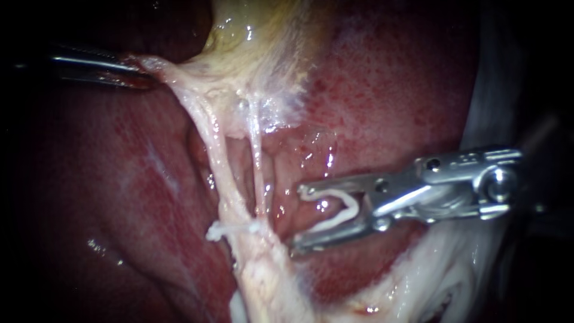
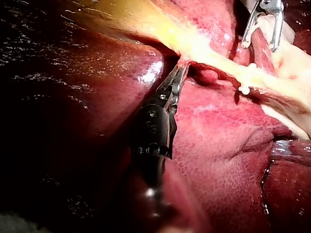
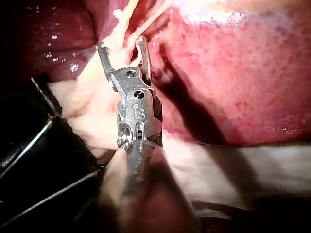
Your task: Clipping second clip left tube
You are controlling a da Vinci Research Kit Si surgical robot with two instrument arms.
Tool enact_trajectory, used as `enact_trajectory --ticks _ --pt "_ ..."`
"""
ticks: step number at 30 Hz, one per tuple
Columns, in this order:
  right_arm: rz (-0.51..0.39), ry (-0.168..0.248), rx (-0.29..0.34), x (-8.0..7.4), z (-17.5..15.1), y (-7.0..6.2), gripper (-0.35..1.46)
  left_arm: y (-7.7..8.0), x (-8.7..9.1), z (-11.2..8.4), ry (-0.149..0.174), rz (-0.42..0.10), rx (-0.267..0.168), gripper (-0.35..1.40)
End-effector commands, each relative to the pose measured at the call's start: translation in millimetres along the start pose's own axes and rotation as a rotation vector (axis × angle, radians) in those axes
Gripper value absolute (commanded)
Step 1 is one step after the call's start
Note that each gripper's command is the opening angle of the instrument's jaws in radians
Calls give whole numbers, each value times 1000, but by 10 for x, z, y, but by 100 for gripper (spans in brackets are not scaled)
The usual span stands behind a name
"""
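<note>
Two instruments work over the liver (image 1: 394, 90). The left instrument (image 1: 146, 78) enters at upper left. Most of its shaft is lost in shadow, and only its tip shows. Its jaws are closed on pale tissue (image 1: 164, 69) at the lower edge of the gallbladder (image 1: 257, 42), drawing it taut toward the left. The left wrist view confirms this hold, with no gap between the jaws.

Below the gallbladder hang two strands. The left tube (image 1: 216, 152) is the thicker. The right tube (image 1: 256, 158) is thin and runs just beside it. They converge low down, where a seated clip (image 1: 230, 229) lies across the left tube. Whether this clip also catches the right tube cannot be told. Below it the tube merges into pale tissue that is cut off at the lower edge.

The right instrument (image 1: 297, 218) enters from the right. Its jaws stand wide apart and carry a loaded clip (image 1: 344, 209), whose two white arms lie along the two jaws. The jaw tips lie just to the right of the tubes, near the level of the seated clip, and enclose neither tube. In the right wrist view, pale strands appear between the jaws. Depth there is uncertain, and the loaded clip cannot be made out.

A blurred white sheet (image 1: 490, 90) borders the liver on the right, and its nature is unclear.
</note>
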Motion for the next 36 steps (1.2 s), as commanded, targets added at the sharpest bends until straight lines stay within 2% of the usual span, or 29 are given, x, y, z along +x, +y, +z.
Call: enact_trajectory --ticks 1,6,11,17,25,28,31,36 --pt "23 10 8 0 7 2 50 0 0 0 -1 1 0 -35" --pt "75 27 33 -3 31 12 50 0 1 2 -1 0 1 -35" --pt "107 38 38 -8 49 29 50 1 1 3 -1 0 2 -35" --pt "142 41 32 -20 55 46 50 1 1 4 0 0 3 -35" --pt "173 41 33 -26 61 53 50 1 2 4 0 0 3 -35" --pt "188 49 60 -24 64 53 50 1 2 4 0 0 3 -35" --pt "217 74 97 -21 70 54 50 1 2 4 0 0 4 -35" --pt "230 76 135 -15 82 54 50 1 2 5 0 -1 4 -35"
